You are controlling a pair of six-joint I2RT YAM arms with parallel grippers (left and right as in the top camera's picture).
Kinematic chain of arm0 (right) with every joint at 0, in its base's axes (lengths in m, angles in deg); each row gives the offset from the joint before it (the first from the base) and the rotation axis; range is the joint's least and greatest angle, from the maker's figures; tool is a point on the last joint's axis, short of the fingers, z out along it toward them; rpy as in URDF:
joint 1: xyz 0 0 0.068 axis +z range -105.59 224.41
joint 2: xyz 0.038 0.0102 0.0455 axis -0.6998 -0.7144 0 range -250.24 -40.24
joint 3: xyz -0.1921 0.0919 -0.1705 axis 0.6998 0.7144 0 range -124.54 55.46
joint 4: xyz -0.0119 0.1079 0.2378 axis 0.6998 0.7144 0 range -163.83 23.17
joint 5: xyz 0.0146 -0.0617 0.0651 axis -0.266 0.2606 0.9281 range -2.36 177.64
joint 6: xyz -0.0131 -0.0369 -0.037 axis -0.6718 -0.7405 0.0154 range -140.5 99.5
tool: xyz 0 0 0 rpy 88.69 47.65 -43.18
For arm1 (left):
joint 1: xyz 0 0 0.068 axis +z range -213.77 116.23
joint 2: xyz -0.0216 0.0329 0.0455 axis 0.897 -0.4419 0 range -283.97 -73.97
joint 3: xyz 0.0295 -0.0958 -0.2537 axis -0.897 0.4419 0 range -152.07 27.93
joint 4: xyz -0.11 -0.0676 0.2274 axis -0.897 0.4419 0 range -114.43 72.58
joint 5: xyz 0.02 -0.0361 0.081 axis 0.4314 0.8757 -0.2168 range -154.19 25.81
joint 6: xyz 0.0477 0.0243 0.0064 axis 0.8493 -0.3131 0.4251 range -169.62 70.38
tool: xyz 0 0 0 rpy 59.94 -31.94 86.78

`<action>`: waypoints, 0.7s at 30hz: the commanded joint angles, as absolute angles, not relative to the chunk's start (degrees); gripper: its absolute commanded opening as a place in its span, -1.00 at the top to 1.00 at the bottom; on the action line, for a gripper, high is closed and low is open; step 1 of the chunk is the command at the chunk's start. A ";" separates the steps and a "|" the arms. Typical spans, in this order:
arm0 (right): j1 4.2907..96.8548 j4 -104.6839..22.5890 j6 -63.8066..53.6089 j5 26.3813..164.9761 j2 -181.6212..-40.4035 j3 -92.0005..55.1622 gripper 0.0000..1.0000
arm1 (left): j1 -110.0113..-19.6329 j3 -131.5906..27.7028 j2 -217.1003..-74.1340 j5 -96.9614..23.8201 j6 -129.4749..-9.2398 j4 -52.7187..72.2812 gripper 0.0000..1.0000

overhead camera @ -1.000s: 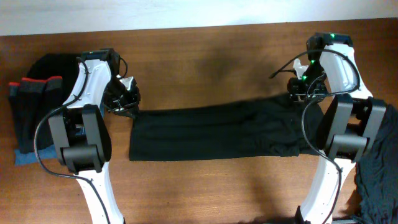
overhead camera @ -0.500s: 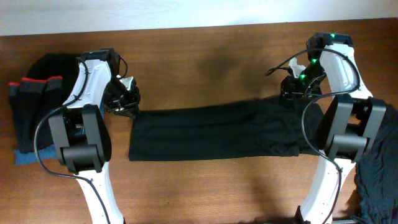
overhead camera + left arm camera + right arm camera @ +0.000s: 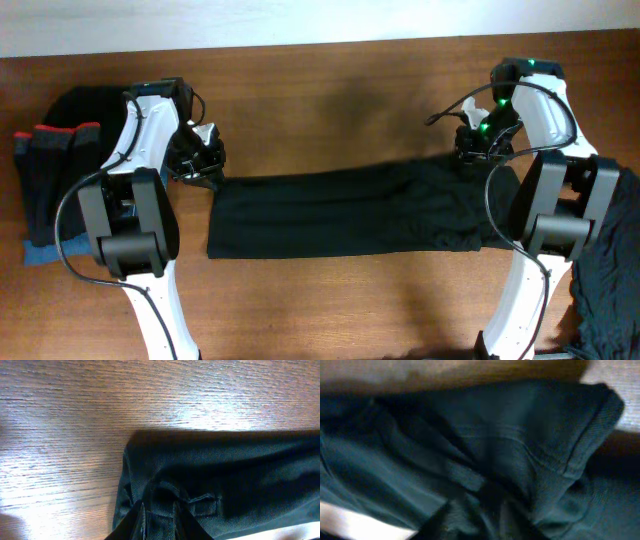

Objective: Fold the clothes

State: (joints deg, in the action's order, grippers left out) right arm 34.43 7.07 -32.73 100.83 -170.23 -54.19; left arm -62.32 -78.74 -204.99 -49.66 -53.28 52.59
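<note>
One long black garment (image 3: 340, 215) lies flat across the grained wooden table (image 3: 330, 90).
Soft, creased weave; the left gripper (image 3: 159, 519) is part open at one end's corner, the right gripper (image 3: 478, 148) sits at the opposite corner, grip unclear.

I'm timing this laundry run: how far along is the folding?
Done: a stack of folded dark clothes with red bands sits at the wooden table's left end. In hand: the long black fabric garment lies at full length; the left hand is part open at its far left corner, the right hand is on its far right corner, grip unclear. Left: folding it short, then the dark crumpled heap at the right.
</note>
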 commanded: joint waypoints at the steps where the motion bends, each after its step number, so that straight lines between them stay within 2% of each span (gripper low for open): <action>1: 34.39 6.66 -32.05 101.63 -168.11 -53.82 0.87 | -62.25 -79.05 -202.72 -50.08 -52.76 52.57 0.61; 2: 34.39 6.61 -32.07 101.63 -168.11 -53.82 0.92 | -62.25 -79.05 -202.72 -50.08 -52.76 52.57 0.61; 18: 34.19 12.21 -35.52 106.49 -168.07 -53.84 0.92 | -62.25 -79.05 -202.72 -50.08 -52.74 52.52 0.61; 19: 33.84 11.14 -35.50 106.51 -168.07 -53.84 0.91 | -62.25 -79.05 -202.72 -50.08 -52.74 52.50 0.62; 21: 33.45 9.72 -35.48 106.53 -168.07 -53.93 0.73 | -62.25 -79.05 -202.72 -50.10 -52.74 52.50 0.61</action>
